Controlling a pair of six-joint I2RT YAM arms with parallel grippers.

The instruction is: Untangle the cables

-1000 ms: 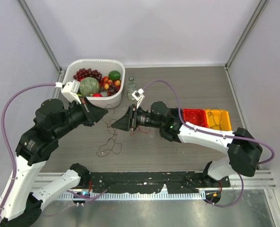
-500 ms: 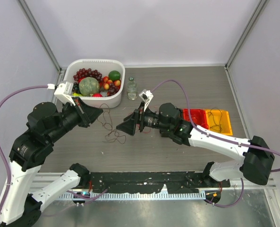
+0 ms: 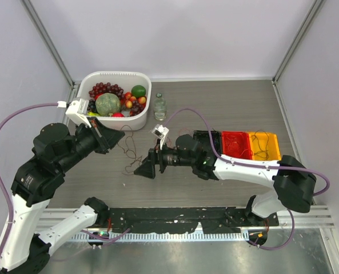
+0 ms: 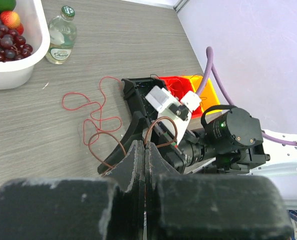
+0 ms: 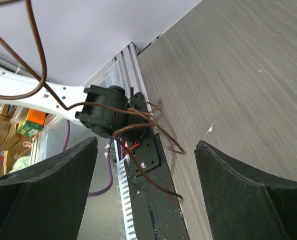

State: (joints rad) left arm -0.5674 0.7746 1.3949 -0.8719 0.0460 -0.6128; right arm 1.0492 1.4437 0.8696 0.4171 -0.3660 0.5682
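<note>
White basket [image 3: 119,73] far left holds fruit [image 3: 108,104]. Red bin [image 3: 236,135] and yellow bin [image 3: 264,135] sit right, thin strands in the yellow. Cables [image 3: 130,155] lie centre, running near-far down from the left gripper [image 4: 144,146], which is pinched tight on a brown strand. Right gripper [image 5: 145,147] gapes wide, empty.

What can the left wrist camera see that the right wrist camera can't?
Only the left wrist view shows the fruit basket, the bottle, the red cable on the table, and the left gripper pinched shut on the brown cable. Only the right wrist view shows the metal rail at the table's edge. Both show the brown cable and the wooden table.
</note>
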